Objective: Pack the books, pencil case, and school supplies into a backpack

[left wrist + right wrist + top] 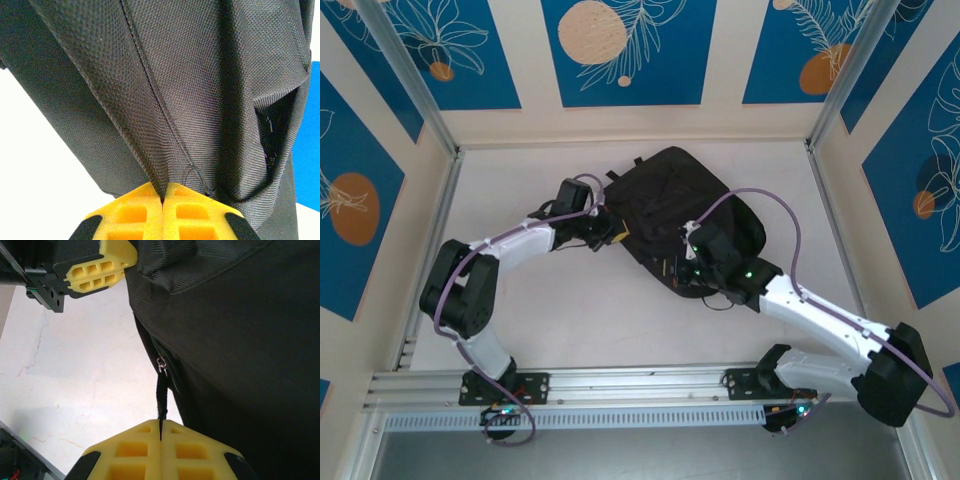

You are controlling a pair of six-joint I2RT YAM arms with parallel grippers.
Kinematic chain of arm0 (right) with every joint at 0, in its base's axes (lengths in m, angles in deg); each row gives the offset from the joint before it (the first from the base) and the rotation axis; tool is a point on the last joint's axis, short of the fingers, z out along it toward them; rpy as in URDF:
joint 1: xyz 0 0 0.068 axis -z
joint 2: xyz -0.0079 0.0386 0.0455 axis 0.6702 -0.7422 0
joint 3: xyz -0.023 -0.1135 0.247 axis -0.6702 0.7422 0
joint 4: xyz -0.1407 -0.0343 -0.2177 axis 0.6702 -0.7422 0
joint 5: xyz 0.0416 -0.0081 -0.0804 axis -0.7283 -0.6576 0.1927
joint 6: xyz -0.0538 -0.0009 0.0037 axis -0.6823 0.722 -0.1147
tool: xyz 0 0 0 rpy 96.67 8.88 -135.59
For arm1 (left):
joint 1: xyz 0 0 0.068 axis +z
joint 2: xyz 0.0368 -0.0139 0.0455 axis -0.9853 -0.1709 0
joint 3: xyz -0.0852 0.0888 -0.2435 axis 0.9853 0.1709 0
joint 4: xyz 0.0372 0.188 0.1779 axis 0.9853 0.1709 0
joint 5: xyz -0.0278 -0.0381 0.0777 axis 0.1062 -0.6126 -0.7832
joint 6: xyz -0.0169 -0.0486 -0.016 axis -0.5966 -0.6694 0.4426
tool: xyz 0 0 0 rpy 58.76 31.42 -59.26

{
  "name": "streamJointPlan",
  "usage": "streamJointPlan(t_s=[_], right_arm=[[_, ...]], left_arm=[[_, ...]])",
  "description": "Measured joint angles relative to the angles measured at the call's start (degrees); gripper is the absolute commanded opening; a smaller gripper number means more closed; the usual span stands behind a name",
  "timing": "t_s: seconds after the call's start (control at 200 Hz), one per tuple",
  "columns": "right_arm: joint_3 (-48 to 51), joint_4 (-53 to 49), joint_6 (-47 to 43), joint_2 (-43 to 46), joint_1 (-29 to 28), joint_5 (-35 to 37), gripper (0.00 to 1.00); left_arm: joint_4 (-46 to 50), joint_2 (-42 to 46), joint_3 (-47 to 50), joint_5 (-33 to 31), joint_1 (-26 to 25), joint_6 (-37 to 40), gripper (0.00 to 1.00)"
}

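The black backpack [672, 195] lies on the white table at centre back. My left gripper [609, 231] is at its left edge, shut on a pinched fold of the backpack's fabric [150, 125]. My right gripper [683, 268] is at the bag's near edge, shut on the black zipper pull strap [161, 392], which hangs from a small metal slider [161, 365]. In the right wrist view the left gripper's yellow fingers [102, 267] sit at the upper left beside the backpack [240, 340]. The books, pencil case and school supplies are hidden.
White tabletop [580, 310] lies bare to the left of and in front of the bag. Blue-and-cream panel walls enclose the table on three sides. An aluminium rail [640, 385] runs along the near edge by the arm bases.
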Motion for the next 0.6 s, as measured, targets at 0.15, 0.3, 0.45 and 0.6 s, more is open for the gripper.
streamJointPlan(t_s=[0.15, 0.3, 0.45, 0.6], right_arm=[[1.6, -1.9, -0.4, 2.7, 0.1, 0.6, 0.0], [1.6, -2.1, -0.3, 2.8, 0.2, 0.3, 0.0], [1.7, -1.8, 0.2, 2.6, 0.3, -0.7, 0.0], [3.1, 0.7, 1.7, 1.8, 0.4, -2.7, 0.0]], left_arm=[[0.5, 0.0, -0.1, 0.5, 0.3, 0.0, 0.0], [0.7, 0.1, -0.1, 0.5, 0.3, 0.0, 0.17], [1.3, 1.4, 0.6, -1.1, 1.3, -0.3, 0.58], [3.0, 5.2, 1.3, -2.8, 0.9, 0.7, 0.67]])
